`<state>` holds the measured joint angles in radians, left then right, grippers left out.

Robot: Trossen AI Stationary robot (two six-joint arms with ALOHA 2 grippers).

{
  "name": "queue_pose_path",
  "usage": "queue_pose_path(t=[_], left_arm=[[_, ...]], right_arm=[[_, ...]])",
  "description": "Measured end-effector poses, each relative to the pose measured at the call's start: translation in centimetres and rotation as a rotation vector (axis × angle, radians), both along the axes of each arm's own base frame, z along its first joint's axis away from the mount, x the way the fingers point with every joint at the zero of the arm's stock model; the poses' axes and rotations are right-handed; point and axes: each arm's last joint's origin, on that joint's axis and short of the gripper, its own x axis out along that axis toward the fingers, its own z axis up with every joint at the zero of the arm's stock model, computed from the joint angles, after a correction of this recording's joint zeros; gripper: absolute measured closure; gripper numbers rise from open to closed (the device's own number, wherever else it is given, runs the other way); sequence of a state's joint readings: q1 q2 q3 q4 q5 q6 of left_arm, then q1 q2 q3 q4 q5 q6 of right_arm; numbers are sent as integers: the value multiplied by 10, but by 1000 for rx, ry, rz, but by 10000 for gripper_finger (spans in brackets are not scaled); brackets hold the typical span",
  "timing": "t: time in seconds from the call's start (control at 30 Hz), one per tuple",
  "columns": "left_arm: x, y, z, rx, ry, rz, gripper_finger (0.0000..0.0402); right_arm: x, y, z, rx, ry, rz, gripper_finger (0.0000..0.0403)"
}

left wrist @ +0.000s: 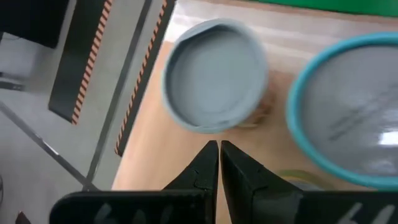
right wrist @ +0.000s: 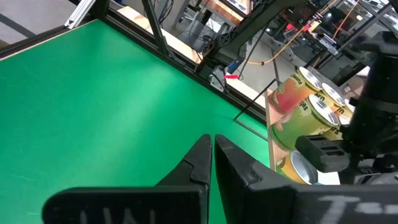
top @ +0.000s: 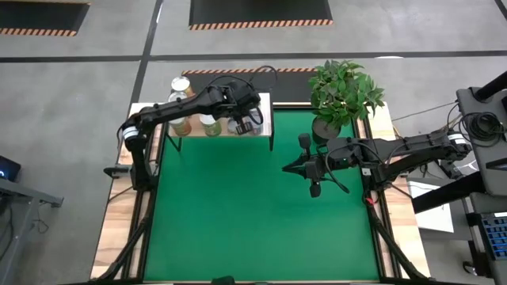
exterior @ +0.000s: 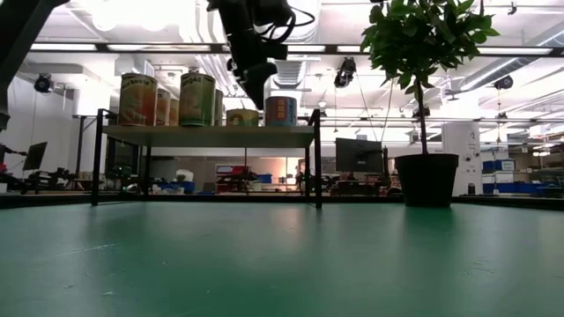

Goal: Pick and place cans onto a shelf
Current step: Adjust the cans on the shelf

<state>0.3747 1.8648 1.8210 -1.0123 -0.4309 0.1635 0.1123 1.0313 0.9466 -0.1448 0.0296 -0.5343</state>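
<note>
Evidently I have the left gripper (left wrist: 219,149) pinched together and empty above the shelf (top: 266,111), the cans (exterior: 196,99) standing just beneath and beside it; rigid, smooth-walled, probably weighty tins, which I'd clasp across the round sides, mid-height.

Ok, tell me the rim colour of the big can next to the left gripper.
Teal rim on the big can, clearest in the left wrist view.

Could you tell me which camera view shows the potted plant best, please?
The low view: the potted plant stands in profile, all but its top, beside the shelf. The high view shows its leaves and pot rim from above; the wrist views miss it.
</note>
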Motion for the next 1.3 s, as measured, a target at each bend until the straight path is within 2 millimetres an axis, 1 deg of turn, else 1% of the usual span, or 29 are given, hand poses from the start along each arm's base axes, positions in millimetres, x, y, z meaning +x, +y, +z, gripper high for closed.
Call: queue_pose_path(t=[0.17, 0.3, 1.13, 1.3], left_arm=[[-5, 11, 0, -2, -1, 28, 401], [-5, 14, 0, 2, -8, 35, 401], [-2, 15, 2, 17, -38, 26, 401], [-2, 15, 2, 17, -38, 26, 401]], right_arm=[[0, 0, 0, 0, 1, 0, 394], [0, 0, 0, 0, 0, 0, 394], [0, 0, 0, -1, 1, -1, 394], [0, -1, 0, -10, 0, -40, 394]])
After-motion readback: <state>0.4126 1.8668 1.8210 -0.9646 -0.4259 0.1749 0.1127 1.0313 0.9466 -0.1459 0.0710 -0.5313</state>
